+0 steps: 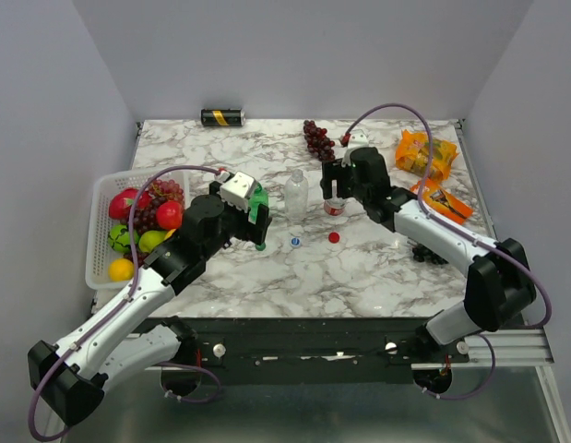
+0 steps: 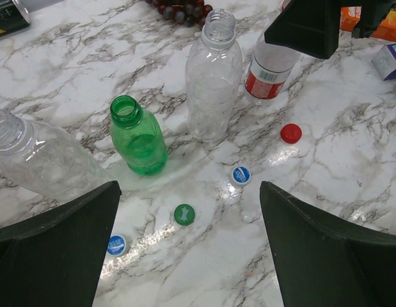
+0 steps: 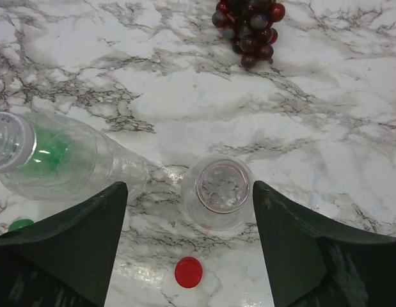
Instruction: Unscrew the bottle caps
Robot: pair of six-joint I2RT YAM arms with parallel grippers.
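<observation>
My right gripper (image 3: 189, 185) is spread wide around the red-label bottle (image 3: 218, 192), which stands uncapped between my fingers and nearer one than the other. It is thin, clear and empty, so I judge it could tip or skid on the glossy marble table (image 3: 185, 96) if that finger clips its rim as I lift. My left gripper (image 2: 189, 185) gapes empty, with the translucent green bottle (image 2: 139, 137) and clear bottle (image 2: 213, 83) just beyond its tips and the longer clear bottle (image 2: 38, 160) beside one finger.
</observation>
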